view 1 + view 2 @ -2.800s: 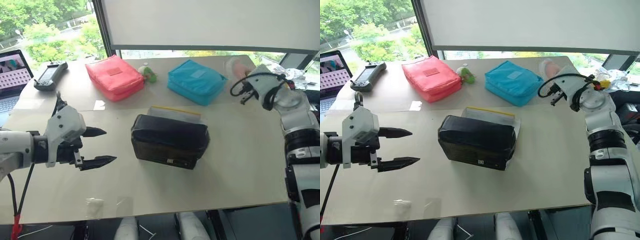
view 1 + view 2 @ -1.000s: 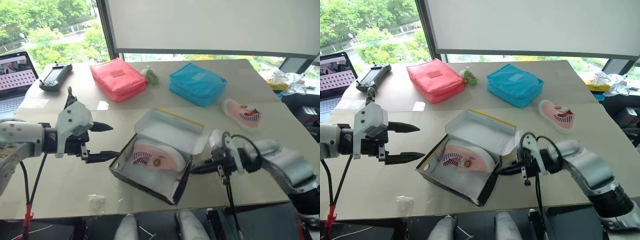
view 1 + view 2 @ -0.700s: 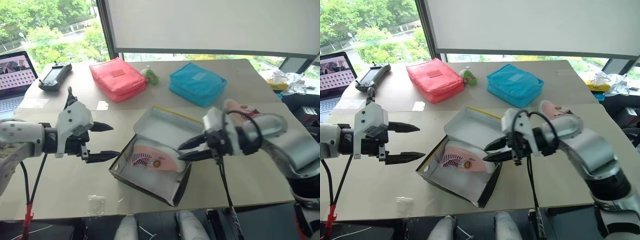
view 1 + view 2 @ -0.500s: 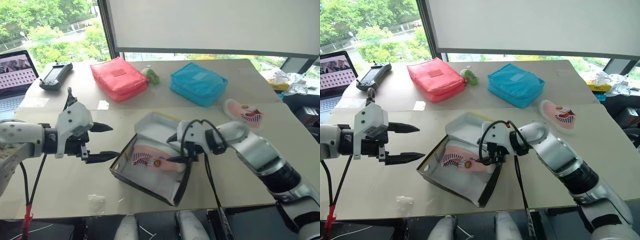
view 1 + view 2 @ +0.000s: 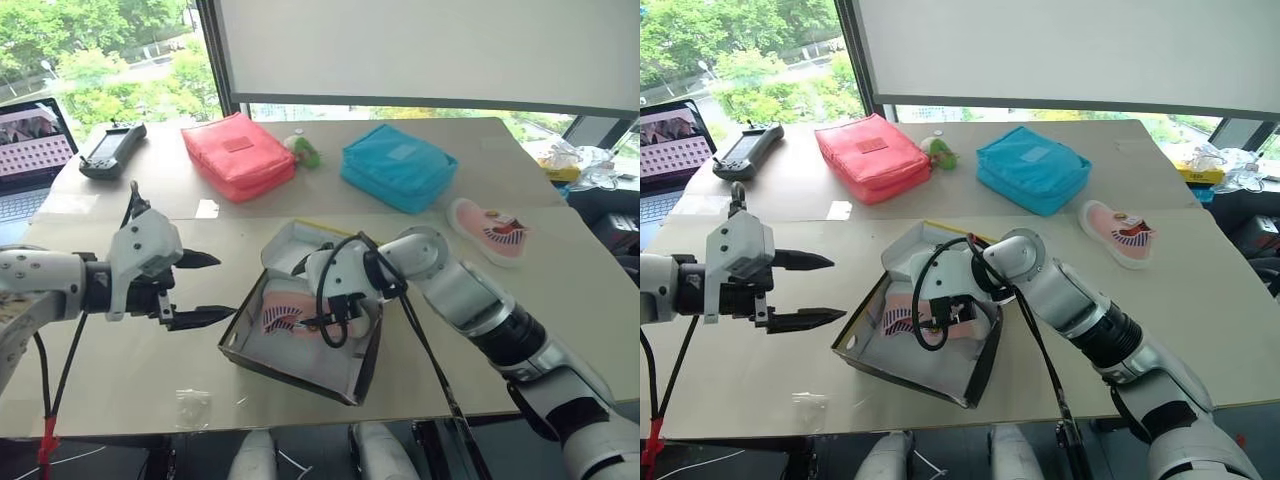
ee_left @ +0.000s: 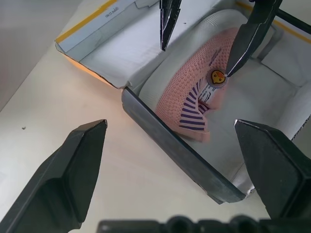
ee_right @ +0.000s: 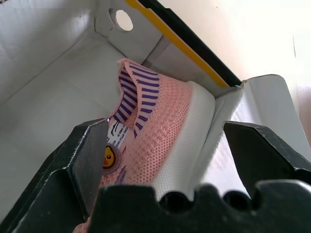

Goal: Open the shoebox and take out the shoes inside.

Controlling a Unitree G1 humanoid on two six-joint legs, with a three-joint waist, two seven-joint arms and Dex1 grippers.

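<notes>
Cardboard shoebox (image 5: 300,345), black-walled with a smooth white lining, lies open mid-table. Inside, a pink knitted shoe (image 7: 160,126) with ribbed white sole sits between the right gripper's (image 6: 206,36) spread, empty fingers. Left gripper (image 5: 195,290) hovers beside, released. Second shoe (image 5: 490,228) rests apart.

The left gripper (image 5: 205,288) is showing two pointed black fingers fixed to a blocky white housing, with black joints behind it. Two black cables, wrapped in red lower down, are hanging under the silver-white forearm. The right gripper (image 5: 928,318) is wearing the same black fingers (image 7: 90,155); a black cable is looping around its wrist, and silver segments are alternating with black ribbed bands along the arm.
</notes>
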